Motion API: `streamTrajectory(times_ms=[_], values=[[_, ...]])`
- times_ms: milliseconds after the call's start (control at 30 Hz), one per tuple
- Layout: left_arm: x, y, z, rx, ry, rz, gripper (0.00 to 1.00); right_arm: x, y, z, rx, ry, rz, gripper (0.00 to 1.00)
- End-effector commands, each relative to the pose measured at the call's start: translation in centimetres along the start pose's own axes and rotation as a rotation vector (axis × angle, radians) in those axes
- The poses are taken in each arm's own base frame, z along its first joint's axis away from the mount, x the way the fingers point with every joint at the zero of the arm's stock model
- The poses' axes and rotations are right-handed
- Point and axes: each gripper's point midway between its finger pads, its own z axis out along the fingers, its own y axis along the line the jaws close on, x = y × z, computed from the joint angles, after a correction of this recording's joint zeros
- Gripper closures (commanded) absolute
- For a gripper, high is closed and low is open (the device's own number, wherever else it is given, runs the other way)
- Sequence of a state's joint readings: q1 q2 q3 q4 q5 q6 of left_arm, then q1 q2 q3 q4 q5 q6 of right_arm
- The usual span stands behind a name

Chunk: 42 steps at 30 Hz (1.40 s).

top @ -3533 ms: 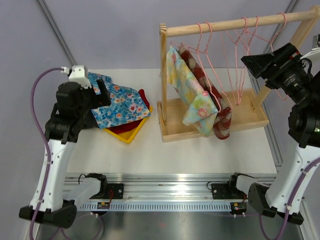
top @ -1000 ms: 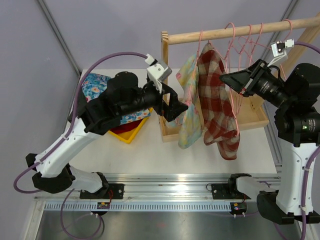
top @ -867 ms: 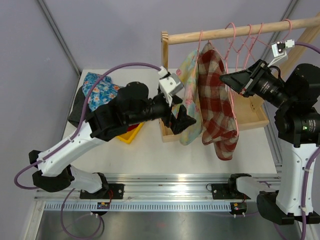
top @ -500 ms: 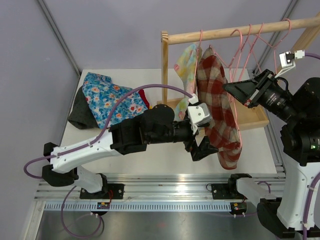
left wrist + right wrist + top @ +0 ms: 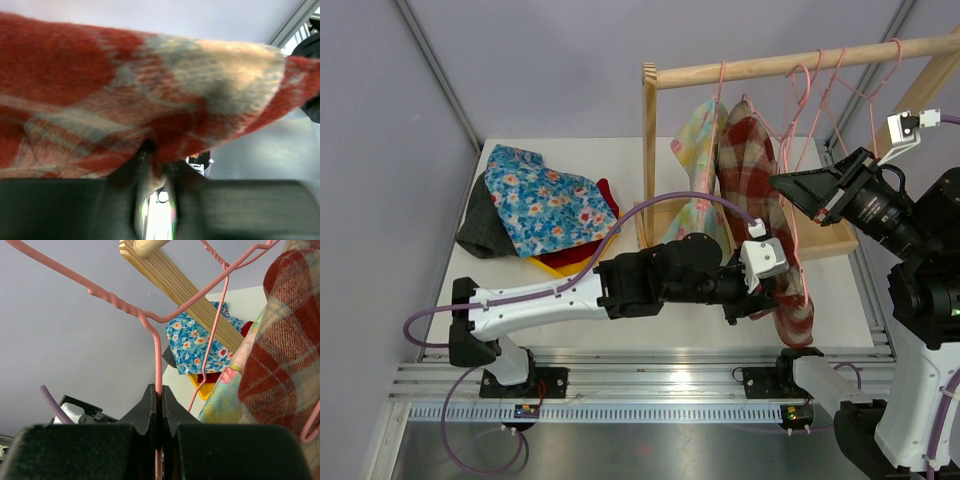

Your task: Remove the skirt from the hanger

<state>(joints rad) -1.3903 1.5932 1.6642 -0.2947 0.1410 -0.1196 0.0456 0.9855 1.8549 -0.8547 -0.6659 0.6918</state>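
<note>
White tabletop (image 5: 610, 160) under a wooden rack (image 5: 790, 62), with grey walls behind. The plaid skirt (image 5: 755, 170) hangs from the rail on its pink hanger (image 5: 155, 355), just beside a pale floral garment (image 5: 695, 170). Seconds earlier the left arm stood raised over the blue floral cloth (image 5: 545, 200) at the far left. It has since swept across the table, and the left gripper (image 5: 155, 160) now sits at the skirt's lower hem. In the left wrist view its fingers appear pinched together on a fold of the plaid. The right gripper (image 5: 159, 395), formerly clear of the rack, is now clamped on the hanger wire, its fingers closed with the wire between them. The hem is drawn toward the near table edge, while the waist remains on the hanger. Both holds seem set, so the pull-off is judged ready to begin, with the right arm steadying the hanger.
</note>
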Motion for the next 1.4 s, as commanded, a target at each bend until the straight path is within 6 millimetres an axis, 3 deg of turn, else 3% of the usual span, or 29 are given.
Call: streamTrajectory(times_ms=[0,100,133,233,300,333,367,433,533,567,733,867,967,1100,1200,1333,1367], values=[[-1.6,-0.6,-0.1,0.015,-0.064,0.0,0.98,-2.1,2.2,-0.5,-0.059,-0.087,-0.086,1.0],[-0.6,-0.6,-0.6,0.006,-0.049,-0.014,1.0,-2.4,2.2,-0.5,-0.051,-0.091,-0.095,1.0],[1.1,-0.5,-0.5,0.005,-0.02,-0.019,1.0,-2.4,2.1,-0.5,-0.045,-0.092,-0.095,1.0],[2.3,-2.2,-1.4,0.041,-0.023,-0.037,1.0,-3.1,1.8,-0.4,-0.021,-0.118,-0.118,1.0],[5.9,-2.9,-1.3,0.057,0.021,-0.068,1.0,-3.9,1.8,-0.2,-0.004,-0.131,-0.133,1.0],[6.7,-3.6,-1.6,0.069,0.025,-0.076,1.0,-4.2,1.8,-0.1,-0.001,-0.134,-0.139,1.0],[9.7,-4.8,-1.5,0.09,0.082,-0.094,1.0,-4.5,1.3,0.5,0.015,-0.125,-0.134,1.0],[12.7,-7.6,-1.5,0.137,0.145,-0.093,1.0,-5.1,1.9,0.4,0.004,-0.135,-0.149,1.0],[18.0,-9.7,-1.1,0.123,0.296,-0.074,1.0,-5.9,1.7,1.1,0.009,-0.146,-0.157,1.0],[20.5,-11.6,-0.9,0.144,0.366,-0.068,1.0,-6.1,1.6,1.2,0.011,-0.151,-0.158,1.0],[27.1,-15.9,-1.8,0.193,0.547,-0.082,1.0,-6.5,0.6,2.5,0.016,-0.148,-0.146,1.0],[30.5,-16.7,-2.8,0.169,0.64,-0.114,1.0,-7.6,-0.8,4.3,0.039,-0.149,-0.151,1.0],[30.5,-16.3,-3.3,0.14,0.634,-0.117,1.0,-8.4,-2.2,5.9,0.063,-0.143,-0.139,1.0],[28.8,-14.8,-3.8,0.058,0.596,-0.09,1.0,-8.8,-3.8,7.4,0.088,-0.147,-0.119,1.0],[26.8,-13.5,-4.7,-0.007,0.56,-0.076,1.0,-8.6,-5.2,8.3,0.108,-0.14,-0.103,1.0],[22.5,-10.6,-6.8,-0.146,0.468,-0.046,1.0,-7.4,-7.2,9.1,0.134,-0.112,-0.076,1.0],[21.2,-10.0,-8.1,-0.163,0.454,-0.037,1.0,-6.8,-7.9,9.1,0.148,-0.103,-0.066,1.0]])
